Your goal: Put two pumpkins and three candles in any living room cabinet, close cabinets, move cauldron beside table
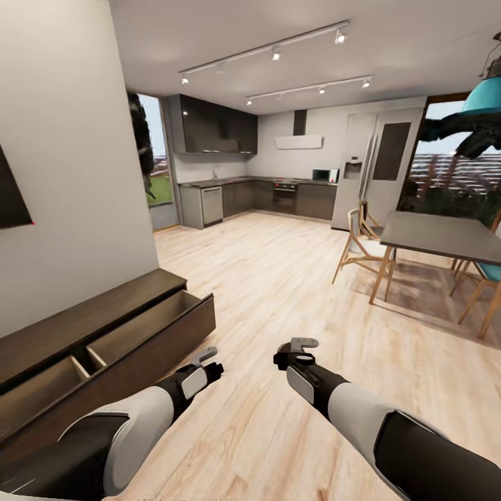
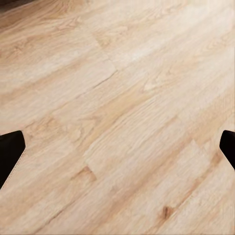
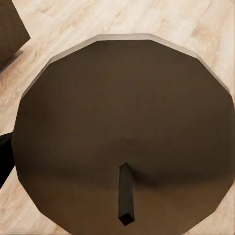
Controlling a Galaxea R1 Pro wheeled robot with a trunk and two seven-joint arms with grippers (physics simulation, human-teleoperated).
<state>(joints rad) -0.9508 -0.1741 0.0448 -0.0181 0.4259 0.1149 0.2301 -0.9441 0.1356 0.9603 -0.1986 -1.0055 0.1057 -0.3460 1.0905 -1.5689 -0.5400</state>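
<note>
At nine o'clock in the head view runs the cabinet (image 1: pixel 104 327), its two pale-lined drawers pulled out and showing nothing inside that can be made out from here. Just past it, at about seven o'clock, the left gripper (image 1: pixel 206 362) hangs over bare plank floor (image 2: pixel 117 107); in its wrist view the two dark fingertips (image 2: pixel 10 152) sit at opposite edges, so it is spread wide and holds nothing. At five o'clock the right gripper (image 1: pixel 300 348) hovers too, and whether it is open cannot be told; its wrist camera looks down on a candle's round dark top (image 3: pixel 122 132) with the slim dark wick standing up from it. At three o'clock stands the dining table (image 1: pixel 438 236) with chairs. The risks, as I judge them: driving off with the drawers open, the base clipping a drawer front, or taking the dark candle for the cauldron.
</note>
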